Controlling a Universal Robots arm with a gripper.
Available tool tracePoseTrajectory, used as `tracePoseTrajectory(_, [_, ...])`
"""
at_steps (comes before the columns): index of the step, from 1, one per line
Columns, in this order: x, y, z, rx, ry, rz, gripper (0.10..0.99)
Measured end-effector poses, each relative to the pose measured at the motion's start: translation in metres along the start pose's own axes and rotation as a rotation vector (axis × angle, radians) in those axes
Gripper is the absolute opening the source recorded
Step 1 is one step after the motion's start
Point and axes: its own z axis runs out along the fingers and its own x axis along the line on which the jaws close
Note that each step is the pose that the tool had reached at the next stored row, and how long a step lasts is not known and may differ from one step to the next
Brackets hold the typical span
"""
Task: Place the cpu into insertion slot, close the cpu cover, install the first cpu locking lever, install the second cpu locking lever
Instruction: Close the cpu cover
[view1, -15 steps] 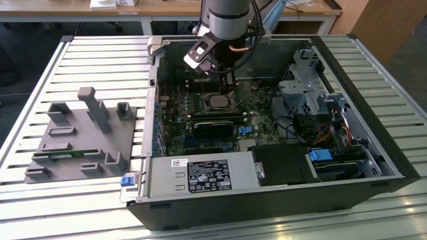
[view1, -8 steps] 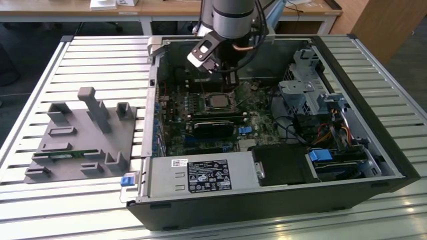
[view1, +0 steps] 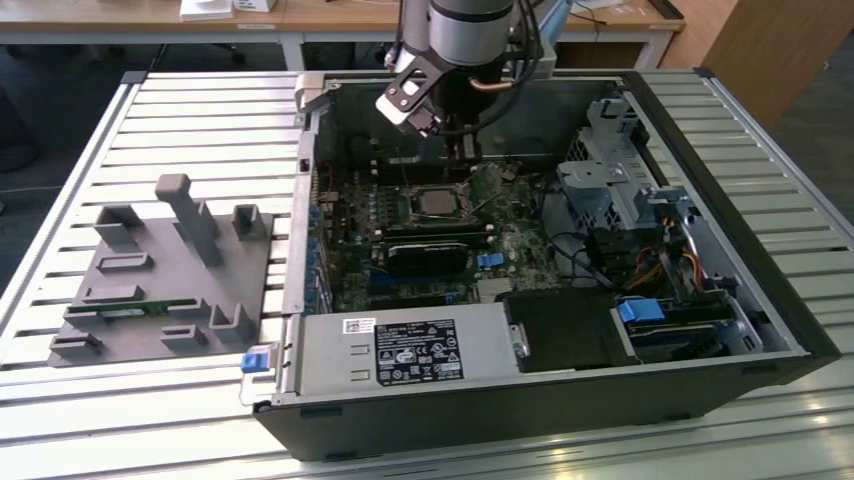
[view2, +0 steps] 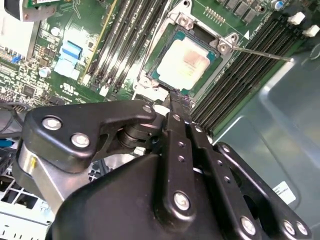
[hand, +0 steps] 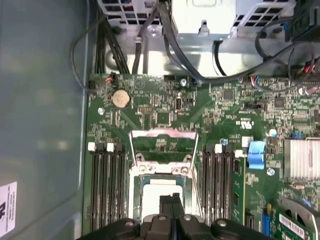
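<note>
The cpu, a pale tan-silver square chip, lies flat in the insertion slot on the green board inside the open computer case. The cpu cover, a thin silvery frame with a large window, stands swung up off the slot. A thin metal locking lever sticks out from one corner of the slot. My gripper hangs just above one edge of the cpu, its black fingers shut together with nothing between them. In the exterior view the gripper reaches down from the arm at the far side of the case.
Long black memory slots flank the socket on both sides. A power supply box fills the near end of the case, and a drive cage with cables stands at the exterior view's right. A grey fixture sits outside on the slatted table.
</note>
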Motion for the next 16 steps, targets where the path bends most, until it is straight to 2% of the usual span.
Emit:
tracePoseTrajectory(5, [-0.0021,0.0084,0.0003,0.008,0.0348,0.002,0.106])
tracePoseTrajectory(6, [-0.0021,0.0101,0.0004,0.009,0.0373,0.002,0.106])
tracePoseTrajectory(10, [-0.0022,0.0168,0.0007,0.011,0.0377,0.002,0.106])
tracePoseTrajectory(16, [-0.0022,0.0204,0.0011,0.011,0.0375,0.002,0.106])
